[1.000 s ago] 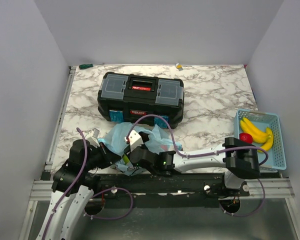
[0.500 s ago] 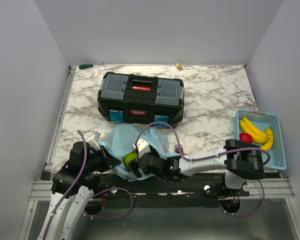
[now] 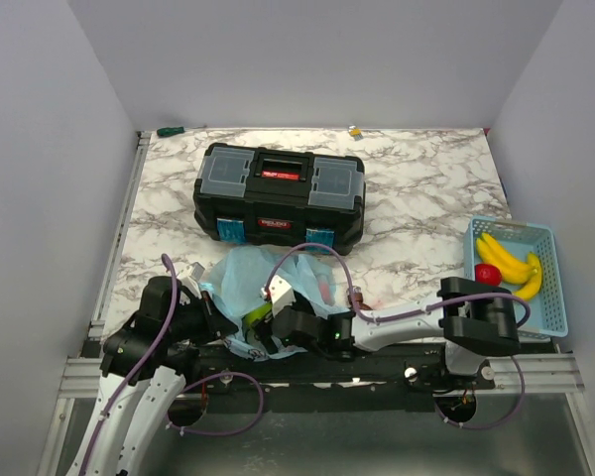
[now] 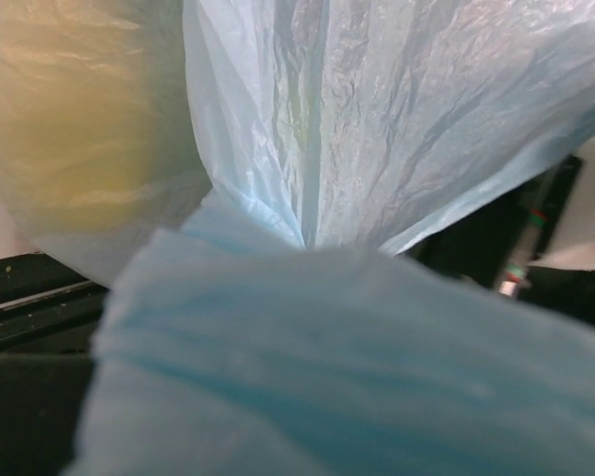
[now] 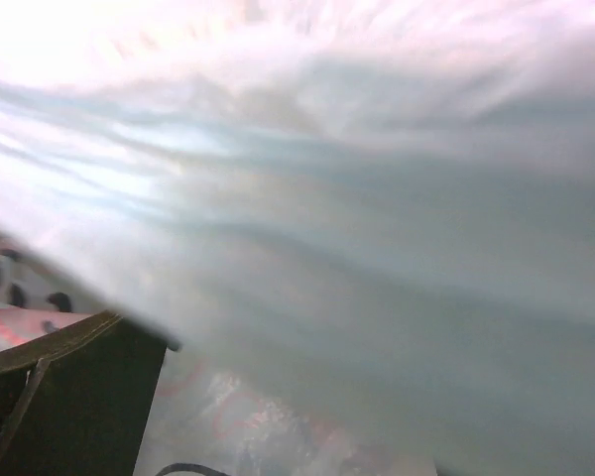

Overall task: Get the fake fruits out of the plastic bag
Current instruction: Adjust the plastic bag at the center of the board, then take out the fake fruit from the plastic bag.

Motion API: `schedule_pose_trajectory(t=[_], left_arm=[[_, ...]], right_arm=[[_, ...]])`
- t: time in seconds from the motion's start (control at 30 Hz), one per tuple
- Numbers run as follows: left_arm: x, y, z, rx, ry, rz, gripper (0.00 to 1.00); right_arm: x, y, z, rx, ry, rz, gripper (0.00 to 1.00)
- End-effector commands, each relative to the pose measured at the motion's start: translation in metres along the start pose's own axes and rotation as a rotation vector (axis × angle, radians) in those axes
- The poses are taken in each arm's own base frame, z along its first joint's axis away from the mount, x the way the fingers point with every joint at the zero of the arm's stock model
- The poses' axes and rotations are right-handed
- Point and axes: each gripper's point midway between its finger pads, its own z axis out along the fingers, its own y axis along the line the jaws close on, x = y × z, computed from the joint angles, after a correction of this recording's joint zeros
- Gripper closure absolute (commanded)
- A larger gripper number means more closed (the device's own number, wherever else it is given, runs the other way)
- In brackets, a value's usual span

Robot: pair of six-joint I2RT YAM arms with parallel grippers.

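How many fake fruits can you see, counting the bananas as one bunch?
3: a banana bunch and a red fruit in the blue basket, and a yellow-green fruit in the plastic bag. More may hide inside.

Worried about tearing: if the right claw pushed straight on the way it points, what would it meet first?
Most likely the plastic bag: its blurred film fills the right wrist view, and from above the right claw points into it. Depth is unclear.

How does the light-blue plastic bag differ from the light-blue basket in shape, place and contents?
The plastic bag is soft and crumpled; the basket is rigid and rectangular. The bag lies between the arms; the basket at the right edge. The basket shows bananas openly; the bag veils a yellowish fruit. Both are light blue.
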Motion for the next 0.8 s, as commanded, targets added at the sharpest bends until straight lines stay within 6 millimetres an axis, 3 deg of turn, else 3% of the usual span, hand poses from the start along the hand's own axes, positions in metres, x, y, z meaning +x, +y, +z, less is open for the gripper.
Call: schedule_pose_trajectory(t=[0.0,0.17,0.4,0.63,0.77], left_arm=[[-0.001,-0.003,-0.004,0.007,-0.010,0.022,1.00],[-0.004,-0.005,-0.005,0.010,-0.007,0.038,1.00],[-0.005,0.000,-0.005,-0.014,-0.020,0.047,1.00],[-0.009,0.001,-0.005,-0.020,-0.056,0.049,1.00],[-0.011,0.002,-0.004,-0.022,-0.063,0.045,1.00]], right_arm=[[-0.050,0.012,-0.017,-0.056,-0.126,0.042,0.06],[-0.050,0.024,0.002,-0.059,-0.120,0.031,0.12],[-0.036,0.024,0.024,-0.016,-0.096,-0.012,0.23],[-0.034,0.022,0.025,-0.004,-0.089,-0.023,0.27],[-0.044,0.019,0.021,0.018,-0.104,-0.029,0.44]])
